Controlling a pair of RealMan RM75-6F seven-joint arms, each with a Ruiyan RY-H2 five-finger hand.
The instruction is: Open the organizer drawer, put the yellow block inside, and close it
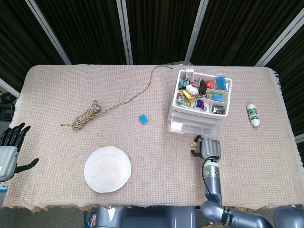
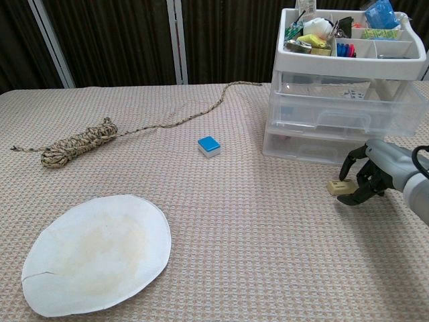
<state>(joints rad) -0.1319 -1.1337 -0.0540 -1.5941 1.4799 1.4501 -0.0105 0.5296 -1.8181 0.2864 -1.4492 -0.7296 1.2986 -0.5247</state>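
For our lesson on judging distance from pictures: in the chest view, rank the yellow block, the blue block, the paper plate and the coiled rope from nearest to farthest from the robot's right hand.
From the right hand:
1. Yellow block, at its fingertips.
2. Blue block, mid-table, to the left.
3. Paper plate, front left.
4. Coiled rope, far left.
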